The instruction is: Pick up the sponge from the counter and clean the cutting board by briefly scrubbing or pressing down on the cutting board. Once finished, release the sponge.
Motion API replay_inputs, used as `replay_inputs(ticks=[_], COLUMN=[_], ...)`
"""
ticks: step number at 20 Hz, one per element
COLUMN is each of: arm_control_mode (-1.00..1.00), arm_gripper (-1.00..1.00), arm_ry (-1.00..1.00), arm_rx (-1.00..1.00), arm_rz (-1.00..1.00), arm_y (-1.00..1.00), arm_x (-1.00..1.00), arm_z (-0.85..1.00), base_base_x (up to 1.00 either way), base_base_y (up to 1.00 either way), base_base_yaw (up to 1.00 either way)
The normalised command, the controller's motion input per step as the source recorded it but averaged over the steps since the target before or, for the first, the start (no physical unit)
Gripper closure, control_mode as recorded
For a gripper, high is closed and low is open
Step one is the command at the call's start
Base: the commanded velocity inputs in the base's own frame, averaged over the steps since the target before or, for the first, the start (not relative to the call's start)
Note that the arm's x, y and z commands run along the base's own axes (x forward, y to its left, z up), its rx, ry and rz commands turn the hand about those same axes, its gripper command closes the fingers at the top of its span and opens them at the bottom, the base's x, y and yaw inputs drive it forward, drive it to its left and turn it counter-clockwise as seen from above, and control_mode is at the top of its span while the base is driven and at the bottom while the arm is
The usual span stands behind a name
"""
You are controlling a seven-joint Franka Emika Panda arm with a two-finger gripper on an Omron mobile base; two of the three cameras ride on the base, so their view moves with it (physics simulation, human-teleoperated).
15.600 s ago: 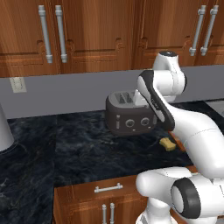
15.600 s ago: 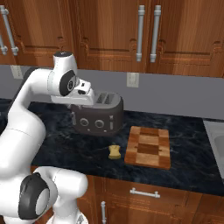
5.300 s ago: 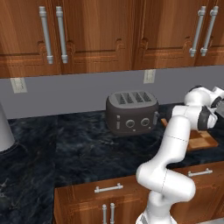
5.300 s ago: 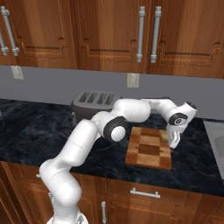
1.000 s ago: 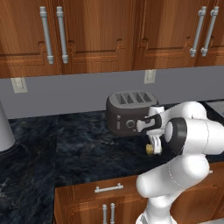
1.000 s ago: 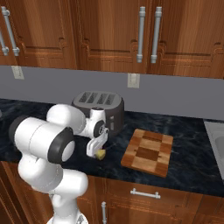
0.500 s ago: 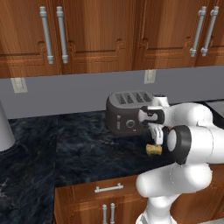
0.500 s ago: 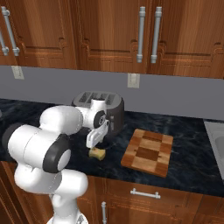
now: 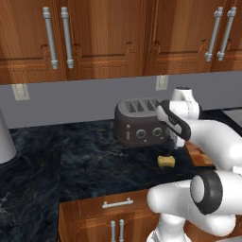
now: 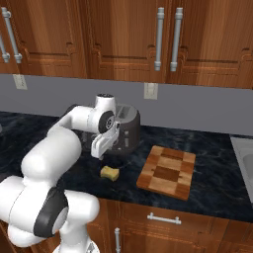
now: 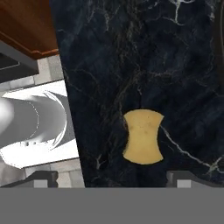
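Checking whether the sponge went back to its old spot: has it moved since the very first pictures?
Yes. The sponge now lies farther from the cutting board, out in front of the toaster, no longer beside the board's edge.

Flat, even rendered lighting is seen in all views, with no blur, grain or edge distortion. Soft highlights are carried on the cabinet handles [image 9: 57,37] and on the white arm [image 10: 54,148], while the counter [image 9: 85,160] is kept dark with its pale veins still readable. A small soft shadow is cast under the sponge [image 10: 110,173], and in the hand view the sponge [image 11: 142,137] is rendered sharp against the dark stone, with no glare.
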Motion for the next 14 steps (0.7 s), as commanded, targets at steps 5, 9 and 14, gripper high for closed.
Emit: replay_inputs(ticks=[5,9,14], arm_control_mode=[-1.0,-1.0,-1.0], arm_gripper=[-1.0,-1.0,-1.0], arm_ry=[0.0,0.0,-0.03], arm_rx=[0.0,0.0,0.0], arm_rz=[-0.02,-0.02,0.01], arm_y=[0.15,0.35,0.41], arm_x=[-0.48,-0.46,-0.5], arm_z=[0.66,0.23,0.25], base_base_x=[0.0,0.0,0.0], base_base_y=[0.0,0.0,0.0], base_base_yaw=[0.0,0.0,0.0])
